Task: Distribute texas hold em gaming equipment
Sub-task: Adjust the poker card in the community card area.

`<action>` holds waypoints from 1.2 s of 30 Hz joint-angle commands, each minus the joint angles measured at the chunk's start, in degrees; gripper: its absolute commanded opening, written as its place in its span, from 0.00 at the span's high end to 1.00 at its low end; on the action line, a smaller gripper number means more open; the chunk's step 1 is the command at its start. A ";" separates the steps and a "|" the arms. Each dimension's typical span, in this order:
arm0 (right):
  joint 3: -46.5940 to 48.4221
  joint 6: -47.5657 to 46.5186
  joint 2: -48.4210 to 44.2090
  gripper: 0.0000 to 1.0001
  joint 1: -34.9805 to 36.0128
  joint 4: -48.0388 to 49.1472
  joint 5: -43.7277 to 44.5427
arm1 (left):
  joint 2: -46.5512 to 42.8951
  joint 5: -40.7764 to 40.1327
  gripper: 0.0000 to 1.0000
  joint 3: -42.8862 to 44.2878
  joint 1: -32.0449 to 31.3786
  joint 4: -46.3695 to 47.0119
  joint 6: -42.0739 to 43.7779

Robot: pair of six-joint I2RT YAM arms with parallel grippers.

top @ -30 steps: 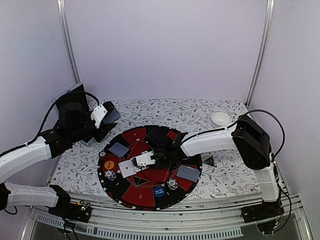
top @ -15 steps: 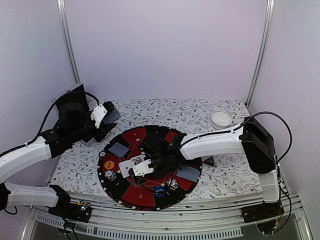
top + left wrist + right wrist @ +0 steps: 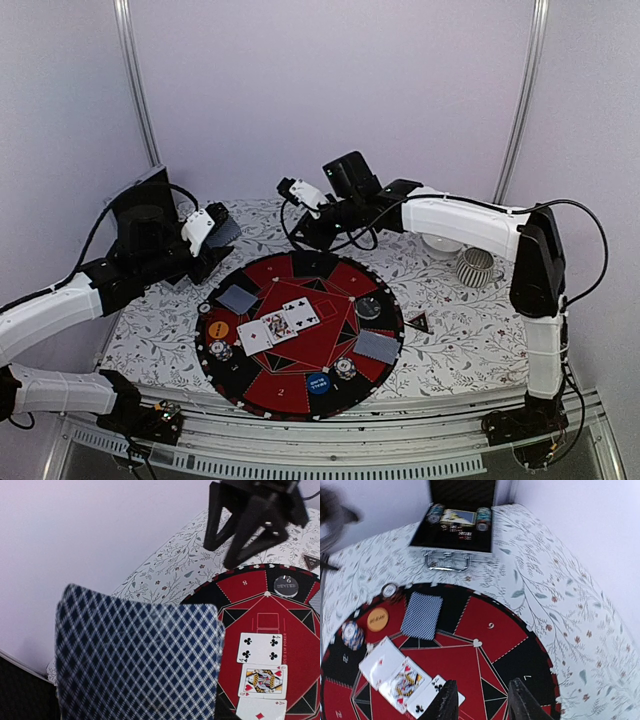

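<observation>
A white cloth (image 3: 450, 340) printed with leafy sprigs carries a round red-and-black mat (image 3: 320, 350). Three face-up cards (image 3: 280, 325) overlap at its middle. The left claw (image 3: 220, 230) pinches a fanned deck (image 3: 140, 660) with blue diamond-lattice backs. The right claw (image 3: 482, 702) hangs above, prongs apart, empty.

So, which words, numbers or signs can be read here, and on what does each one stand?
"8": red sector of the round mat.
"4": corner of the clubs card.
"9", or "6" upside down: red sector, right wrist view.
"2": red sector beside the blue disc.
Too blurred: print on the blue disc, orange disc, and the mat's centre lettering.
</observation>
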 commanded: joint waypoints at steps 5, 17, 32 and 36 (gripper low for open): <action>11.28 17.47 20.62 0.94 -1.35 -1.30 -0.96 | 0.46 0.02 0.57 1.63 0.47 1.04 0.08; 17.00 16.68 30.26 0.98 -0.65 -7.90 -3.72 | 0.73 0.10 0.57 1.63 0.48 1.04 0.04; 13.11 11.41 27.40 0.98 3.94 -14.11 2.32 | 0.70 0.15 0.57 1.68 0.48 0.87 0.08; 12.70 12.02 26.46 0.98 4.03 -14.71 3.09 | 0.65 0.17 0.57 1.63 0.51 0.89 0.12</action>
